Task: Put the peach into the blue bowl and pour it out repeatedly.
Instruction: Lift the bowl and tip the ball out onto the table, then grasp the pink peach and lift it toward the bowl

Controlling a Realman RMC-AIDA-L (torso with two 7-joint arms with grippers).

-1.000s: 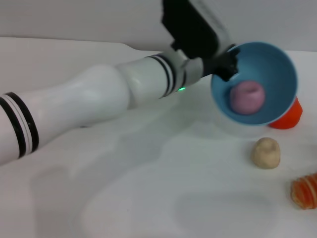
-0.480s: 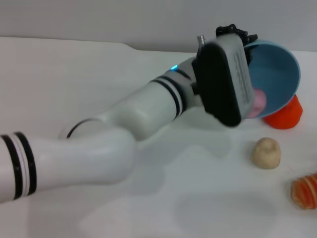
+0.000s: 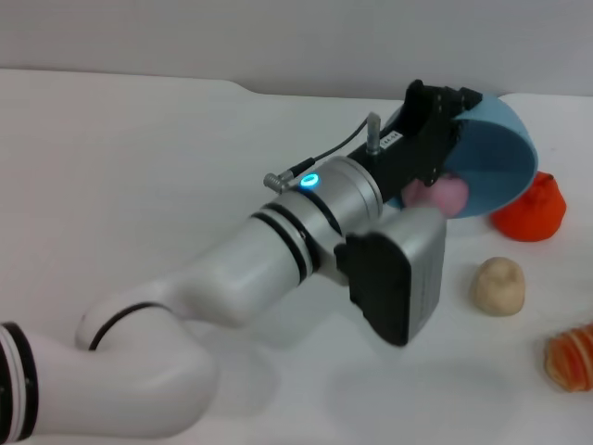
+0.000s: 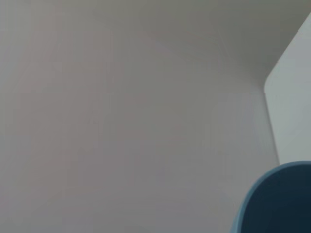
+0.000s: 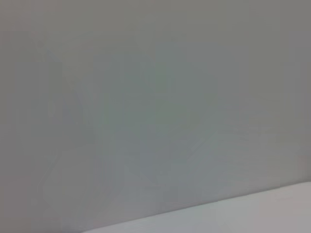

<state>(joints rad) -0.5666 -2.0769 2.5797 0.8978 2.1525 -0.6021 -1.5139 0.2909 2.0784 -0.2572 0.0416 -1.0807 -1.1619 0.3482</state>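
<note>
In the head view my left gripper (image 3: pixel 451 100) is shut on the rim of the blue bowl (image 3: pixel 500 165) and holds it above the table at the far right. The bowl is tipped steeply on its side, its mouth turned toward my left arm. The pink peach (image 3: pixel 447 196) lies at the bowl's low lip, partly hidden behind my wrist. I cannot tell whether it is still inside. The left wrist view shows only a piece of the blue bowl (image 4: pixel 279 201) against the white surface. My right gripper is out of view.
An orange-red fruit (image 3: pixel 530 211) sits on the white table just behind and below the bowl. A beige lump (image 3: pixel 498 285) lies in front of it. An orange striped item (image 3: pixel 572 357) is at the right edge.
My left wrist has rolled over, so its camera housing now hangs below the arm. The bowl has tipped further onto its side, and the peach has slid from the bowl's middle to its low lip.
</note>
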